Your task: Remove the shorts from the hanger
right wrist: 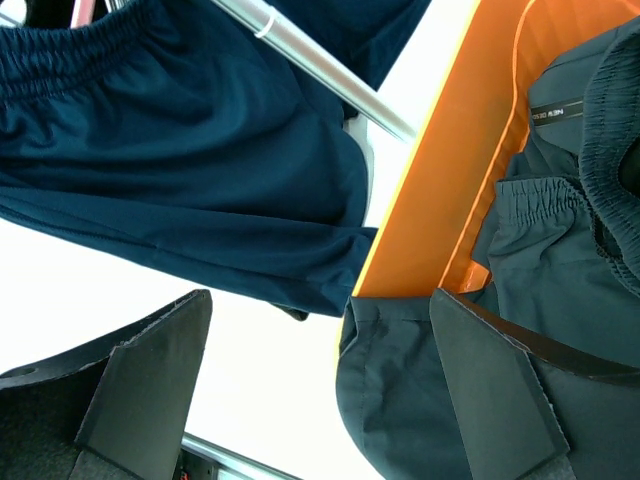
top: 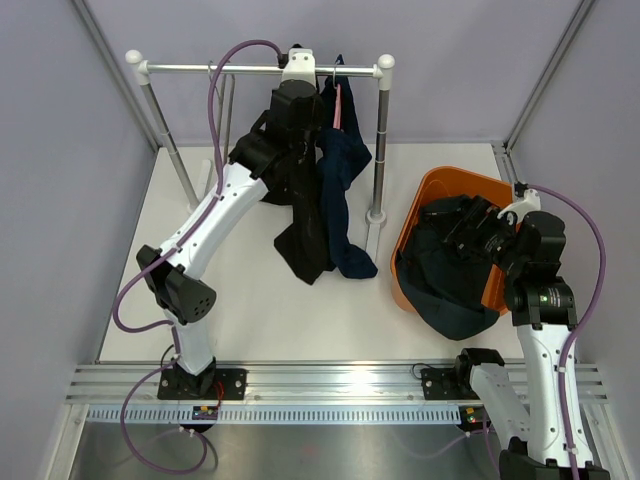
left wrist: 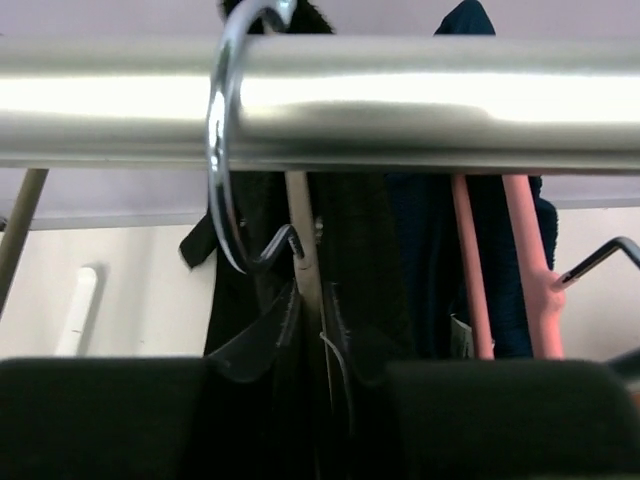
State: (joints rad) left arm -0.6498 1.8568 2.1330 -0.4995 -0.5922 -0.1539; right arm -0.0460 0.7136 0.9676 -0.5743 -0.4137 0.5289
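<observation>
Black shorts (top: 300, 225) hang from a grey-brown hanger with a metal hook (left wrist: 222, 150) on the rail (top: 260, 69). Navy shorts (top: 345, 180) hang beside them on a pink hanger (left wrist: 528, 270). My left gripper (top: 303, 82) is up at the rail. Its fingers are close together at the black shorts' top (left wrist: 350, 260), and the gripper (left wrist: 295, 400) is nearly closed. Dark teal shorts (top: 455, 300) lie in the orange basket (top: 440, 180) and spill over its near edge. My right gripper (top: 478, 232) hovers over the basket, open and empty (right wrist: 320, 310).
The rack's right post (top: 380, 140) stands between the hanging shorts and the basket. The left post (top: 165, 130) is at the far left. In the right wrist view the navy shorts (right wrist: 180, 190) hang above the white tabletop (right wrist: 260, 390), next to the basket wall (right wrist: 450, 170).
</observation>
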